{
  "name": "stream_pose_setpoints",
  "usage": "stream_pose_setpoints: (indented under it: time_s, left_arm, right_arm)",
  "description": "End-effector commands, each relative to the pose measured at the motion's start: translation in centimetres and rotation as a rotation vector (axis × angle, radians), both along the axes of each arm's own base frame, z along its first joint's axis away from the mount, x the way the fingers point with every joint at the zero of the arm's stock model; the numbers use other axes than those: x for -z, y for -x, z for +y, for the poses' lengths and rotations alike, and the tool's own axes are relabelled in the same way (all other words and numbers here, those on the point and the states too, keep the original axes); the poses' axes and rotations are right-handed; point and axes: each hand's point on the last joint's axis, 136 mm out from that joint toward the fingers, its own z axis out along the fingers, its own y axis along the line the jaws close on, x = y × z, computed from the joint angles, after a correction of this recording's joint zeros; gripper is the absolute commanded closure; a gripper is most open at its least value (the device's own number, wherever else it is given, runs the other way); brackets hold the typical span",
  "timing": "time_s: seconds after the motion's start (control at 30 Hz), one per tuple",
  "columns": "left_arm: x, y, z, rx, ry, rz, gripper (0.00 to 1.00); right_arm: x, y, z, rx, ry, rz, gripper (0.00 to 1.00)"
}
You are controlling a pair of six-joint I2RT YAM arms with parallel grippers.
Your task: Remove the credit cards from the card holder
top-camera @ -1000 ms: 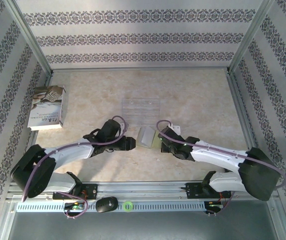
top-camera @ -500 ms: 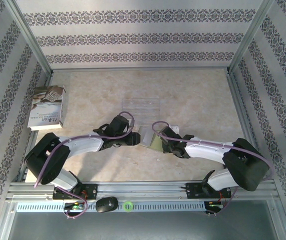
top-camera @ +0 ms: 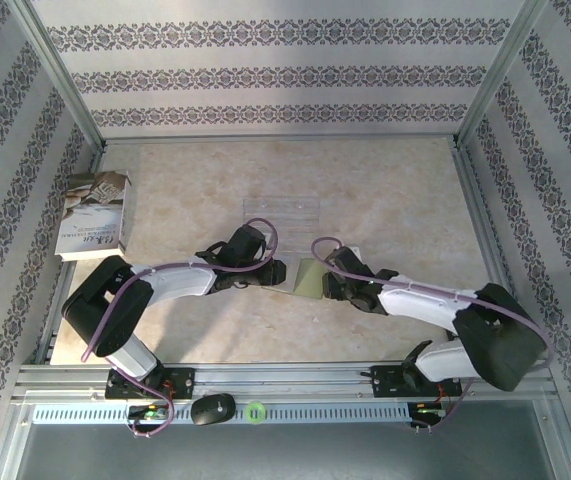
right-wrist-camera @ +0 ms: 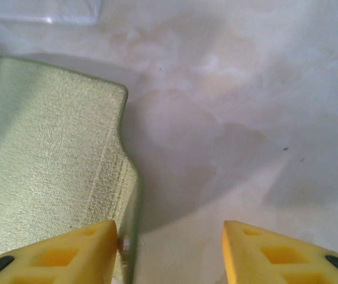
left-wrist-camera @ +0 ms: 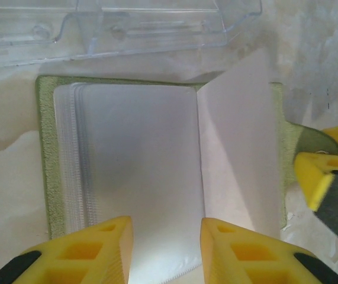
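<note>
The card holder (top-camera: 307, 278) lies open mid-table, yellow-green outside and grey-white inside. In the left wrist view its inner pockets (left-wrist-camera: 139, 165) face me, and the right flap (left-wrist-camera: 240, 154) stands tilted up. My left gripper (left-wrist-camera: 166, 228) is open, its fingers hovering over the near edge of the left page; it sits at the holder's left side (top-camera: 277, 272). My right gripper (right-wrist-camera: 170, 231) is open beside the green cover (right-wrist-camera: 44, 154), its left finger against the cover's edge, bare table between the fingers. It sits just right of the holder (top-camera: 327, 283). The credit cards are hidden.
A clear plastic sheet (top-camera: 281, 212) lies just behind the holder, close to its far edge (left-wrist-camera: 127, 26). A white-grey book (top-camera: 95, 215) rests at the far left. Patterned walls and metal rails enclose the table; open tabletop lies to the right and the back.
My right gripper has opened and let go of the holder's cover. The left arm has reached further right, up to the holder, and its fingers have closed in somewhat.
</note>
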Motion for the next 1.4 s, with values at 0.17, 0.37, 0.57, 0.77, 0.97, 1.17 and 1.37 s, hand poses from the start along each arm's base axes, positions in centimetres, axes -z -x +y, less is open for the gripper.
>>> stream_pose_setpoints:
  time_s: [0.17, 0.37, 0.57, 0.77, 0.97, 1.17, 1.37]
  left_arm:
    - [-1.2, 0.1, -3.7, 0.103, 0.106, 0.002, 0.66]
    - [-1.6, 1.6, -6.7, 0.186, 0.150, 0.028, 0.70]
    - [-0.3, 2.9, -8.3, 0.239, 0.131, 0.091, 0.73]
    - [0.4, 3.7, -8.9, 0.263, 0.123, 0.128, 0.73]
    - [0.5, 3.9, -8.8, 0.268, 0.124, 0.134, 0.73]
    - [0.2, 4.2, -8.3, 0.262, 0.127, 0.124, 0.73]
    - [-1.4, 4.9, -6.5, 0.219, 0.130, 0.080, 0.69]
  right_arm:
    - [-6.6, -0.2, -0.2, 0.008, -0.109, -0.156, 0.46]
    - [-9.7, -0.4, 1.6, -0.027, -0.211, -0.196, 0.51]
    - [-10.3, -1.1, 4.0, -0.062, -0.301, -0.176, 0.71]
    - [-10.2, -2.1, 5.7, -0.064, -0.381, -0.142, 0.85]
    - [-7.7, -3.7, 7.0, -0.038, -0.407, -0.052, 1.00]
    - [-4.2, -4.8, 5.7, 0.061, -0.429, 0.007, 1.00]
    - [-0.6, -3.7, 5.5, 0.073, -0.391, 0.120, 1.00]
